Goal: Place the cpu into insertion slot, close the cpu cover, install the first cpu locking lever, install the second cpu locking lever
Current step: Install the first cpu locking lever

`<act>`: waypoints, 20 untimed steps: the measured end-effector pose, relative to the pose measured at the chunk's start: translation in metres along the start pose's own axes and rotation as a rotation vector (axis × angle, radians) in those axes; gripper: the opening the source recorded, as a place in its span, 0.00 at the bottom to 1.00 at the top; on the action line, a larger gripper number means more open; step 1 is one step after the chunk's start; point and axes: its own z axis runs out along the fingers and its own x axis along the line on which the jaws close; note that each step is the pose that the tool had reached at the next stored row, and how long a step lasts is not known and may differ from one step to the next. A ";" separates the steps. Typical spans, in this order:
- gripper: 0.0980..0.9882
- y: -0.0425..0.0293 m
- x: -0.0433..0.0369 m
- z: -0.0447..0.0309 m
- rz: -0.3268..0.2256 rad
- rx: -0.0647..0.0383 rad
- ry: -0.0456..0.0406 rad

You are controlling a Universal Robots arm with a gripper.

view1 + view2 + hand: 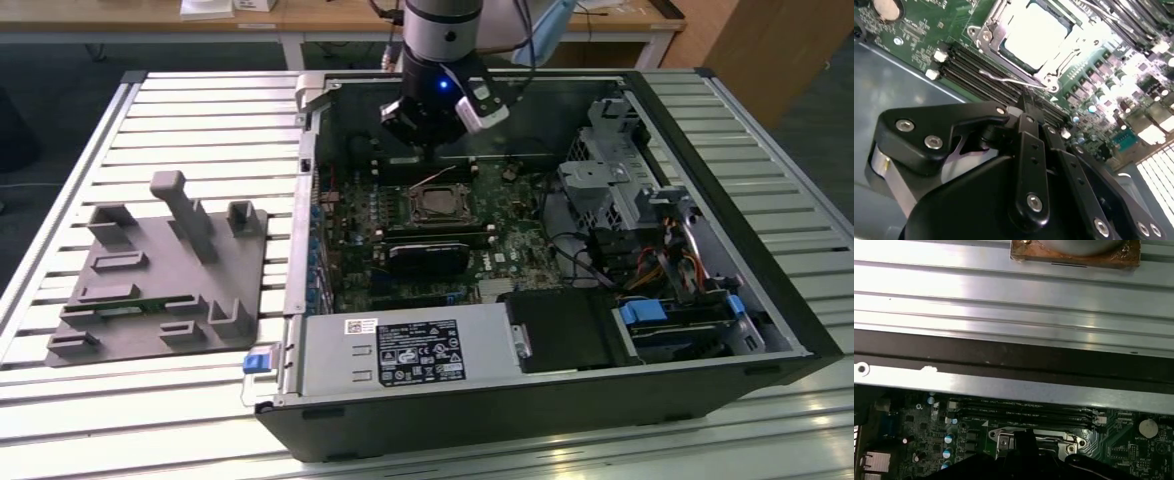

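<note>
Your black linkage gripper (1025, 101) hangs low inside the open black computer case (534, 400), over the far part of the green motherboard (914, 30) as the exterior view sees it. Its fingers are drawn narrow, tips meeting, and you can see nothing pinched between them in the second wrist view. Just beyond those tips lies the small square insertion slot with its thin silvery rim (438, 205), and the flat square cpu with the pale metal face (1036, 32) sits in it. The thin silvery cpu cover frame (985, 36) lies around the chip, whose face shows through the frame's open window. A thin bent wire locking lever (1006, 79) runs along the socket edge nearest your fingertips, close to them. You cannot tell from here whether they touch it, or whether it is latched. Between gripper and socket run the long black memory slots (969, 75). The case rests on a ribbed aluminium table (200, 100), and a grey moulded fixture with upright posts (160, 265) stands well apart from it, on the exterior view's left.
</note>
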 end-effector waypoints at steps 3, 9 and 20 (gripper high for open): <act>0.01 -0.0005 -0.0026 0.0030 0.000 0.000 -0.0006; 0.01 -0.0012 -0.0052 0.0093 -0.001 0.000 -0.0007; 0.01 -0.0001 -0.0185 0.0167 -0.004 0.000 -0.0006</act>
